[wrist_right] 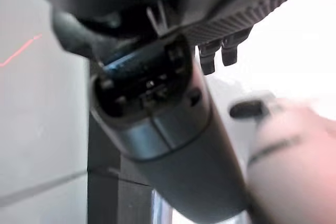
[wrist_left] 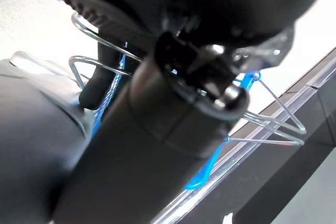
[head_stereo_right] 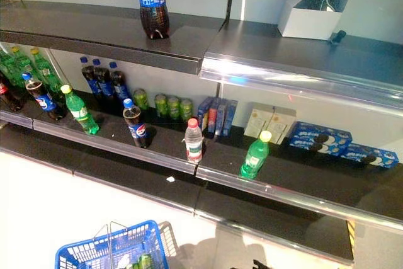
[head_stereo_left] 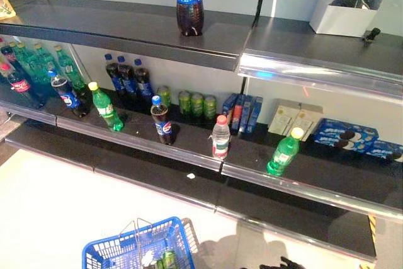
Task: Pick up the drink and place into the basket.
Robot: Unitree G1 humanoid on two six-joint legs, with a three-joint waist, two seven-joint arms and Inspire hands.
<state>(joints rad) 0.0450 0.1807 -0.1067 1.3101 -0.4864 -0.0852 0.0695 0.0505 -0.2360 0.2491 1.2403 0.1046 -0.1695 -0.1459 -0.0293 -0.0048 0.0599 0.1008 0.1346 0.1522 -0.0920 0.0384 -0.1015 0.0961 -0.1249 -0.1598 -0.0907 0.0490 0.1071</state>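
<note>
Drinks stand on the middle shelf [head_stereo_left: 315, 188]: a clear bottle with a red cap [head_stereo_left: 220, 138], a green bottle with a yellow cap [head_stereo_left: 283, 153], a cola bottle with a blue cap [head_stereo_left: 162, 121], another green bottle [head_stereo_left: 106, 108] and green cans [head_stereo_left: 196, 104] at the back. The blue basket [head_stereo_left: 129, 250] hangs low in front at the left, with a green can [head_stereo_left: 168, 259] in it. My left hand [wrist_left: 173, 129] is shut on the basket's thin wire handles [wrist_left: 278, 115]. My right hand [head_stereo_left: 283, 263] is low at the right, open and empty, well below the shelf; it also shows in the right wrist view [wrist_right: 173, 129].
A tall cola bottle [head_stereo_left: 189, 1] and a white box [head_stereo_left: 343, 16] stand on the top shelf. More cola and green bottles [head_stereo_left: 38, 70] crowd the left. Blue cartons [head_stereo_left: 242, 113], beige boxes [head_stereo_left: 293, 121] and blue biscuit packs [head_stereo_left: 349, 137] lie at the right. A low dark ledge [head_stereo_left: 189, 187] runs below.
</note>
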